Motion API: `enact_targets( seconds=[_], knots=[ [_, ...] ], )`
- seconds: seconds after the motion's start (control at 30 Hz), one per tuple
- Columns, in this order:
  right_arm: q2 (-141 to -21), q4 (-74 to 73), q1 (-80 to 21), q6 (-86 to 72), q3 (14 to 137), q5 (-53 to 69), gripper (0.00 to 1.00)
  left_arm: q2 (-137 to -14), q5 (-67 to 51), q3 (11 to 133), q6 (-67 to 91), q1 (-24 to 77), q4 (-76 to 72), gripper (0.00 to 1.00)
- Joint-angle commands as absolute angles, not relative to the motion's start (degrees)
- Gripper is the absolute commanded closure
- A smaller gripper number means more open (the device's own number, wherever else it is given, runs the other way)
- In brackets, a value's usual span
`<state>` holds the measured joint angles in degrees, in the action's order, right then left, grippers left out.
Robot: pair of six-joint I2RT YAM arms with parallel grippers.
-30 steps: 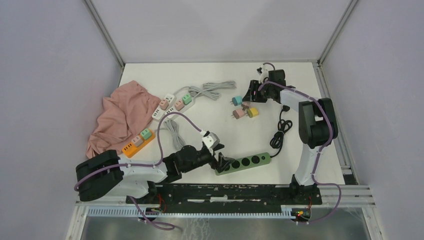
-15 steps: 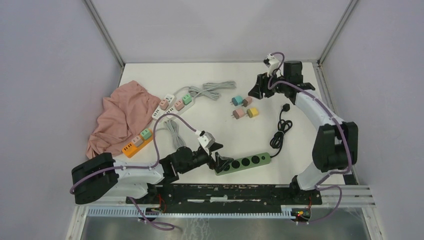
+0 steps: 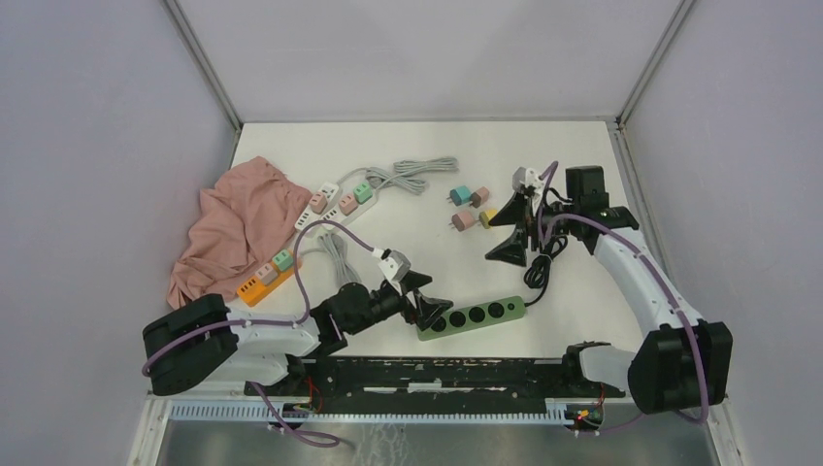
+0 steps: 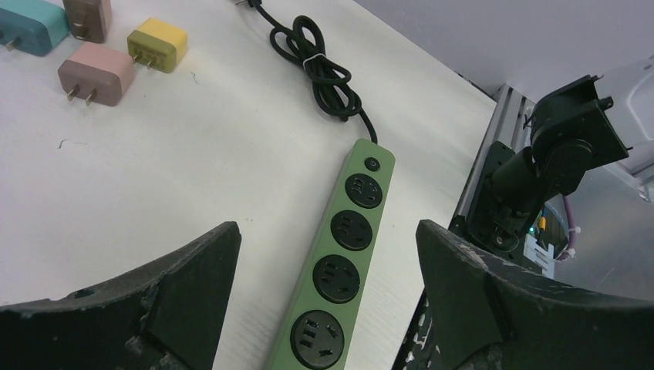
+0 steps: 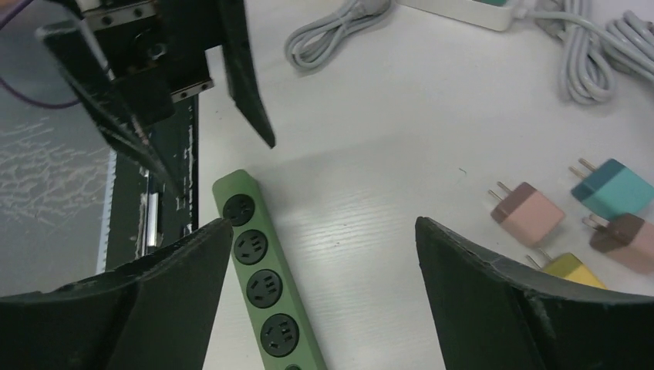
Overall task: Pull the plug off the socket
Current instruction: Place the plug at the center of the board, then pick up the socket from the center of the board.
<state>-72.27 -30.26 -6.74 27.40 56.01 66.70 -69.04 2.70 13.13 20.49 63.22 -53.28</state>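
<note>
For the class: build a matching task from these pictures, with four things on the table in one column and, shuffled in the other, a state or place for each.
Things
1. green power strip
2. orange power strip
3. pink cloth
4. yellow adapter

States or places
A. crumpled at the far left
B. every socket empty
C. lying loose, prongs bare
D. sockets partly filled

Pairs: 1-B, 2-D, 3-A, 4-C
</note>
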Motion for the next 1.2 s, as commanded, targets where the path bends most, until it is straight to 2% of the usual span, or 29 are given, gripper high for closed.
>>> enact_targets(
  seconds=[0.0,0.07,0.23,0.53,0.87,1.17],
  knots=[
    [-68.1,-41.5,-6.8,47.5,54.1,77.8,0.02,-69.8,1.9,12.7,24.5,62.1,-60.0,0.07],
    [-68.6,-48.3,-6.8,54.8,54.7,77.8,0.00,-69.9,2.7,11.1,26.4,61.6,-63.3,0.00],
    [-68.7,-51.3,-6.8,58.1,54.4,75.2,0.00,-70.9,1.0,8.4,30.4,59.1,-70.3,0.01],
    [-68.3,-56.8,-7.0,67.3,51.7,72.9,0.01,-72.1,0.8,8.6,31.8,57.7,-70.8,0.01],
    [-73.6,-66.1,-9.3,79.8,53.3,67.1,0.00,-72.3,2.1,7.8,33.2,56.3,-71.1,0.01],
    [-75.2,-64.6,-14.5,80.2,52.5,60.5,0.00,-73.1,5.0,6.7,34.9,55.4,-70.9,0.01]
  ],
)
